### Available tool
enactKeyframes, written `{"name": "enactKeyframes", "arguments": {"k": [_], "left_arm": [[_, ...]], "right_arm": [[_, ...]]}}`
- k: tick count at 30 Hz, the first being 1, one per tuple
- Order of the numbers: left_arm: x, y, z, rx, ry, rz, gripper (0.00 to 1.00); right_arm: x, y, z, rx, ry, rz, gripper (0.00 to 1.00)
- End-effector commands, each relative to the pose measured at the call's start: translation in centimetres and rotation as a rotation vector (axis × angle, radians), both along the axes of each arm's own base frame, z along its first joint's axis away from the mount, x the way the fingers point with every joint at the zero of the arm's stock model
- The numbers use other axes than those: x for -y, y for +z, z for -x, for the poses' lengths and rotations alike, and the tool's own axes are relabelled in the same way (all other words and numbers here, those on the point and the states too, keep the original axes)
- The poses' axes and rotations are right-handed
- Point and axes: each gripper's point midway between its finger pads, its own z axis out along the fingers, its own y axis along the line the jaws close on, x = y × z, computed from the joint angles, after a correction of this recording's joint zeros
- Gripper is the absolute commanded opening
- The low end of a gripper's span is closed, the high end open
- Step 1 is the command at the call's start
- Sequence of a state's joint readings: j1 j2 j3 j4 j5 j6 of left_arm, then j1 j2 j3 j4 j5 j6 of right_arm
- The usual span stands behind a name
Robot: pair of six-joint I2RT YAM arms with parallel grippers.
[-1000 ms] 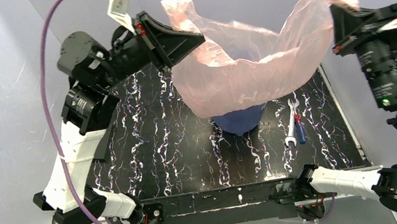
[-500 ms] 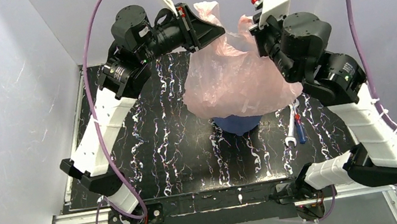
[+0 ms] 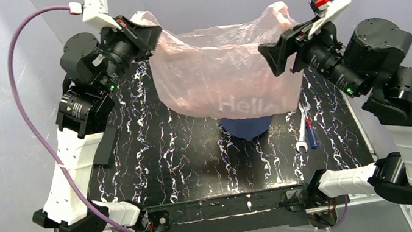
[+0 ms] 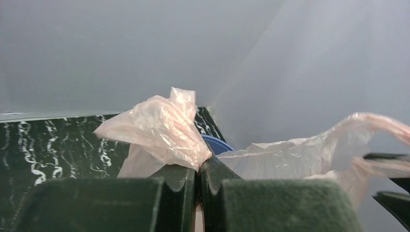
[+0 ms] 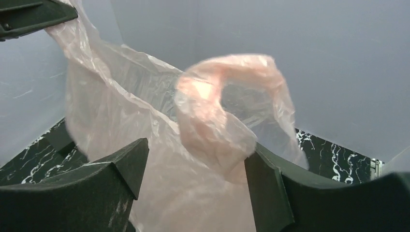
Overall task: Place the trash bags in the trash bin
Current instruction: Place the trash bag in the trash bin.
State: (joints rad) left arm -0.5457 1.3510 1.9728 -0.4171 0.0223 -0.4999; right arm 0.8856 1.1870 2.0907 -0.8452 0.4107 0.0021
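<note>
1. The trash bag (image 3: pixel 222 76) is stretched wide in the air, hanging over the trash bin (image 3: pixel 246 127).
2. The trash bin stands on the worktop (image 3: pixel 167 159), mostly hidden.
3. The left end effector (image 4: pixel 197 169) pinches a bag corner.
4. The right end effector (image 5: pixel 193 157) is spread, with the handle loop between its fingers.

The pink bag (image 3: pixel 220 80) hides most of the blue bin (image 3: pixel 246 127) (only its near wall shows).
</note>
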Motion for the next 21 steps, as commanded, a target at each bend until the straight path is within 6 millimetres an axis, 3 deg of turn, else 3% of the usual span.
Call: {"name": "enactKeyframes", "arguments": {"k": [1,3,6,10,12,15,18,21], "left_arm": [[-3.5,0.4,-0.8,-0.004,0.144,0.026,0.0],[-4.1,0.3,-1.2,-0.024,0.17,0.027,0.0],[-3.7,0.4,-1.8,-0.043,0.143,0.04,0.0],[-3.7,0.1,-2.5,-0.072,0.146,0.03,0.0],[-3.6,0.0,-2.7,-0.076,0.133,0.046,0.0],[-3.1,-0.3,-2.8,-0.091,0.106,0.057,0.0],[-2.8,-0.5,-3.0,-0.103,0.085,0.067,0.0],[-2.4,-0.4,-2.9,-0.106,0.057,0.08,0.0]], "right_arm": [[0.2,1.2,1.6,0.007,0.058,-0.073,0.84],[-0.8,2.2,3.6,0.036,0.187,-0.081,0.88],[-2.7,2.5,8.2,0.095,0.468,-0.042,0.94],[-2.0,1.9,13.2,0.146,0.677,-0.011,0.95],[-1.0,0.2,13.4,0.113,0.652,0.007,0.94],[0.2,-4.1,11.3,-0.034,0.505,0.05,0.87],[-0.3,-9.7,9.3,-0.225,0.407,0.103,0.82],[-1.9,-12.7,8.3,-0.275,0.398,0.075,0.84]]}}
